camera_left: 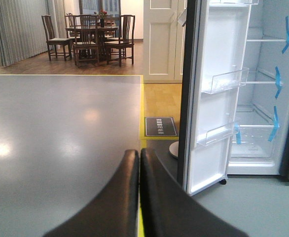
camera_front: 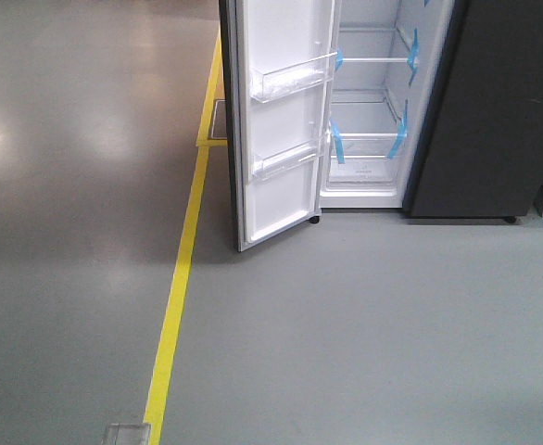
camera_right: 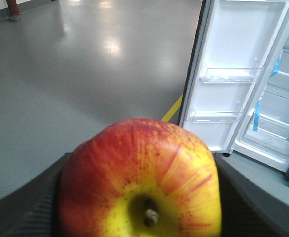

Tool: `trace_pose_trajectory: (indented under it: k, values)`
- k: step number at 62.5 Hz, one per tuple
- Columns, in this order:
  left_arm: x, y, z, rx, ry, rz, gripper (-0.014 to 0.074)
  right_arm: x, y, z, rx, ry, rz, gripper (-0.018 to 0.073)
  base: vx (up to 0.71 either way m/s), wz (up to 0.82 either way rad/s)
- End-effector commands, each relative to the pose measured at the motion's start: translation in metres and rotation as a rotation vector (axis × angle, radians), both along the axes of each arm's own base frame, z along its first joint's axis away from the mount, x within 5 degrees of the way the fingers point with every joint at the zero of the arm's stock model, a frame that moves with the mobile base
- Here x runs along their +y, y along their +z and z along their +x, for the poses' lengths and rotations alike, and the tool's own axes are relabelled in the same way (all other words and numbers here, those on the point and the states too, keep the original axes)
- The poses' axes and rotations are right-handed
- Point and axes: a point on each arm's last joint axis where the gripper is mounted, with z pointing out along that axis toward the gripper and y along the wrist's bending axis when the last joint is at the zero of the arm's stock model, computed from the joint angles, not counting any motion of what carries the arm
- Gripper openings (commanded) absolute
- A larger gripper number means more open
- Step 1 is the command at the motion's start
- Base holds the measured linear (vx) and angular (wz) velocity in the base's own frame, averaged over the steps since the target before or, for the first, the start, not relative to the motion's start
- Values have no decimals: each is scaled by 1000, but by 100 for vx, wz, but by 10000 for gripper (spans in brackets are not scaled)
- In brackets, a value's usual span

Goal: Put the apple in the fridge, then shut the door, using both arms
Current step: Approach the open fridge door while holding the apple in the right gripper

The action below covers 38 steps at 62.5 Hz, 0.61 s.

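Observation:
A red apple (camera_right: 139, 182) with a yellow patch round its stem fills the right wrist view. My right gripper (camera_right: 140, 197) is shut on it, a dark finger pressing each side. The dark grey fridge (camera_front: 494, 111) stands ahead with its white interior (camera_front: 373, 93), glass shelves and blue tape strips showing. Its door (camera_front: 281, 120) hangs wide open to the left, white inside with clear bins. In the left wrist view my left gripper (camera_left: 139, 158) is shut on nothing, fingertips pressed together, with the door (camera_left: 218, 98) to its right. Neither gripper shows in the front view.
A yellow floor line (camera_front: 183, 269) runs along the grey floor left of the door. A dark mat (camera_left: 160, 126) and a white round object (camera_left: 174, 149) lie behind the door. A dining table with chairs (camera_left: 90, 37) stands far back left.

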Motion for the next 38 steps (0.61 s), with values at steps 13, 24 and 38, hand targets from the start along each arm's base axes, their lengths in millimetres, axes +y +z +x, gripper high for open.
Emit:
trace_pose_trajectory:
  k: [13,24,38]
  values:
    - [-1,-3,0,-54,-11,-9,-6,4,10,-8,-56,20,23,-6,20,-1]
    - [-1,-3,0,-54,-11,-9,-6,4,10,-8,-56,20,23,-6,19,-1]
    - [-1,-3,0,-54,-11,-9,-6,4,10,-8,-56,20,23,-6,18,-1]
